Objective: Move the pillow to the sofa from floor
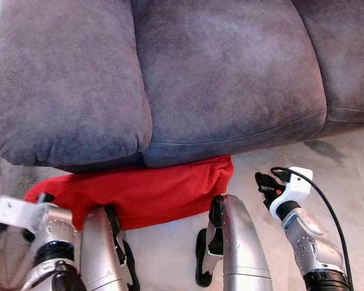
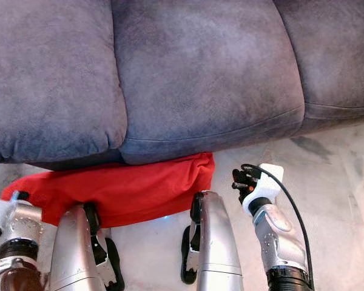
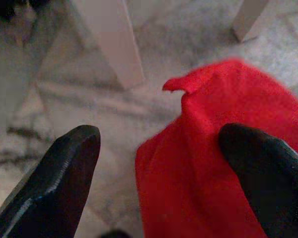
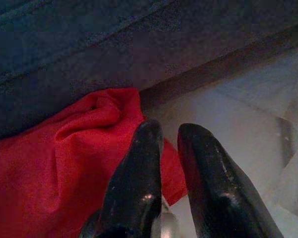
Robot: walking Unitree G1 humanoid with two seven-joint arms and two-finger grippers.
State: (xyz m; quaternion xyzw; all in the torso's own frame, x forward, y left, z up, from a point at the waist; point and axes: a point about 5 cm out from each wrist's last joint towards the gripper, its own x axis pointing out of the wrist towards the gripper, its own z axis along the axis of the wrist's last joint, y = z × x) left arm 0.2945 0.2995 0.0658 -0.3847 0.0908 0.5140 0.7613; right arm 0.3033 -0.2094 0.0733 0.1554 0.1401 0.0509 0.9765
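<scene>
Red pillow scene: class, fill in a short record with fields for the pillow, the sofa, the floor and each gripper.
pillow: red pillow lies on the floor against the sofa front, partly under the seat overhang
sofa: grey sofa, seat cushions bare
floor: pale marbled floor
left gripper: left gripper open, fingers astride the pillow's end
right gripper: right gripper nearly closed, at the pillow's other end; grip unclear
task state: pillow not yet lifted

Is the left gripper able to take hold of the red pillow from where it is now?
Probably yes. The left gripper is open at the corner of the red pillow on the floor, one finger already over the fabric, nothing between. The sofa overhangs only the far edge.
</scene>
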